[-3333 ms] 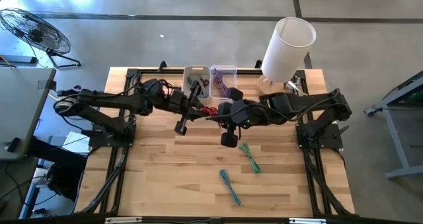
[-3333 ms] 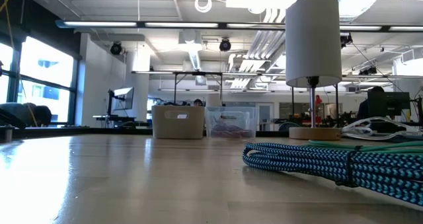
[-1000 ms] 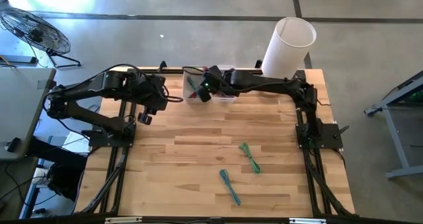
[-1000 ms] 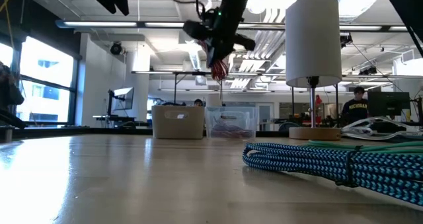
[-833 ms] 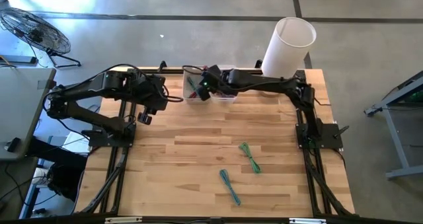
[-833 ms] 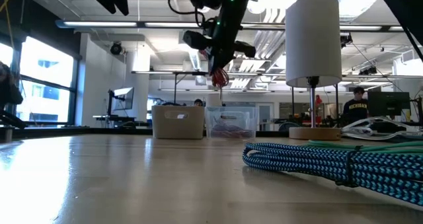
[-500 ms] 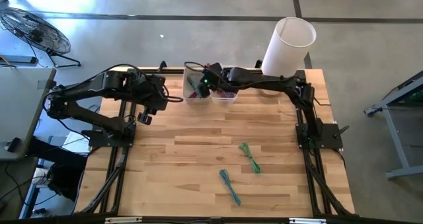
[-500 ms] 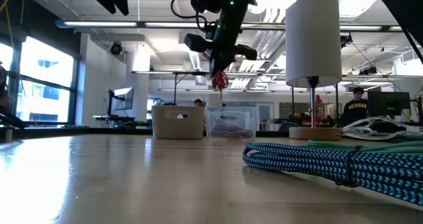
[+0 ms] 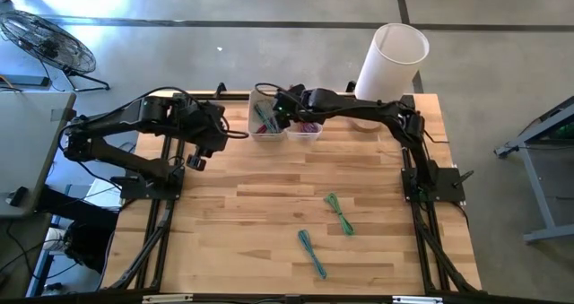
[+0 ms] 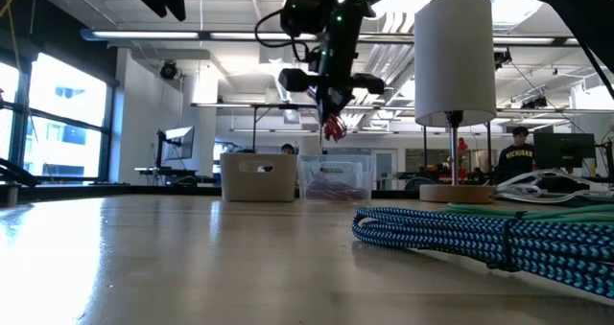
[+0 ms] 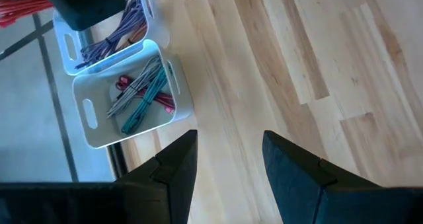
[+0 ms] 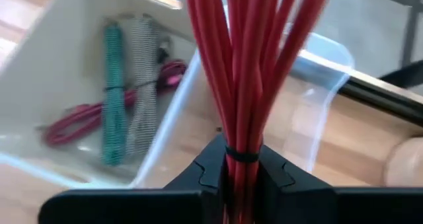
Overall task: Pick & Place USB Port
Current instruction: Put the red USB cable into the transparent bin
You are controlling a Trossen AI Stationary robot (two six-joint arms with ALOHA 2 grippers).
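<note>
1. Desk (image 9: 269, 223), wooden, filling the centre of the high view; two bins at its upper edge, just left of centre and touching side by side: white bin (image 9: 263, 125) on the left, clear bin (image 9: 306, 130) on the right. Tall white cylinder (image 9: 389, 62) at upper right.
2. Risk, judged: red cable bundle (image 12: 248, 65) hanging above the clear bin, near the wall shared by the two bins in the right wrist view; released here, could straddle that wall or drop into the wrong bin. Cause: short cable ends hanging a little past the grip point and free to catch a rim.
3. Second risk, judged: a thin pinch on a slim bundle, so strands could slip out early and spill onto the desk.
4. Right end effector (image 12: 242, 174): nearly closed, clamped on the red cable bundle at its black tie; seen in the low view (image 10: 331, 100) raised above the bins, cable ends hanging below.
5. Left end effector (image 11: 225, 164): standing part open, holding nothing, parked over bare desk left of the bins; shown in the high view (image 9: 195, 156) at middle left.
6. Remaining cables: green cable (image 9: 339, 212) and blue cable (image 9: 312, 254) lying on the desk at lower centre, well apart from both bins.
</note>
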